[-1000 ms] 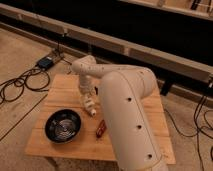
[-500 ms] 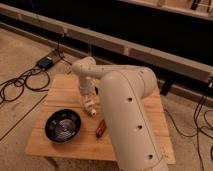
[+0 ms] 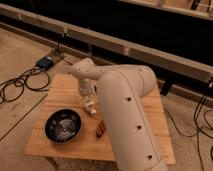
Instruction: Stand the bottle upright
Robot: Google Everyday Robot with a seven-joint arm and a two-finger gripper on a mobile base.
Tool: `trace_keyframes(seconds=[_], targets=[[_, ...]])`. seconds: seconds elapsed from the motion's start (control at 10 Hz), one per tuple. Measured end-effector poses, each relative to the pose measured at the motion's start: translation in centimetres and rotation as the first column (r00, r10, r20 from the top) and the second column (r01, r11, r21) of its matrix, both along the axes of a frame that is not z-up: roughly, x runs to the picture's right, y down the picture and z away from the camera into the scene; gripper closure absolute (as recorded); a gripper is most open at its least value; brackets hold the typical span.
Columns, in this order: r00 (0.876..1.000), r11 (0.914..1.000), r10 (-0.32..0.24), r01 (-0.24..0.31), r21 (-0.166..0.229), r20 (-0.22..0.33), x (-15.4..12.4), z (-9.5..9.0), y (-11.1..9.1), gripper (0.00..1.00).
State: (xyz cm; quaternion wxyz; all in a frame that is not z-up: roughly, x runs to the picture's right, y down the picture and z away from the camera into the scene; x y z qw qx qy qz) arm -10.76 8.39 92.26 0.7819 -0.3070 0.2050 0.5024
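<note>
**End effector low over the middle of the worktop, bottle at its tip**

The robot's thick white arm [image 3: 125,115] enters from the 5 o'clock corner of the view. It rises across the right half of the wooden worktop [image 3: 55,97], bends at a joint near 11 o'clock of the worktop's centre, and then drops straight down. The end effector [image 3: 89,106] hangs at the foot of that drop, close to the board's surface and just left of the worktop's centre. The wrist above it hides most of it, so I cannot tell whether it is spread or pinching anything.

A small pale shape, which appears to be the bottle [image 3: 92,112], sits right at the tip of the end effector, at about its 5 o'clock. It touches the tip or lies very nearly against it. Whether it stands or lies tilted cannot be made out from here.

A black bowl [image 3: 63,125] with a ribbed, shiny inside rests on the worktop at 8 o'clock from the end effector, well apart from it. A reddish-brown object [image 3: 100,129], narrow and oblong, lies at 3 o'clock from the bowl and 5 o'clock from the bottle, close beside the arm.

Off the worktop at 10 o'clock, black cables [image 3: 20,82] loop over the floor [image 3: 20,45] and run to a dark box [image 3: 45,62].
</note>
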Motion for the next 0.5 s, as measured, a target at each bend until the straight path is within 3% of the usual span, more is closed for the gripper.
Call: trace_keyframes(seconds=[0.2,0.5], targets=[[1.000,1.0000,0.004,-0.004,0.004,-0.016,0.1,-0.1,0.6,0.45],[1.000,0.9993,-0.003,0.003,-0.038,0.000,0.1,-1.0,1.8,0.75]])
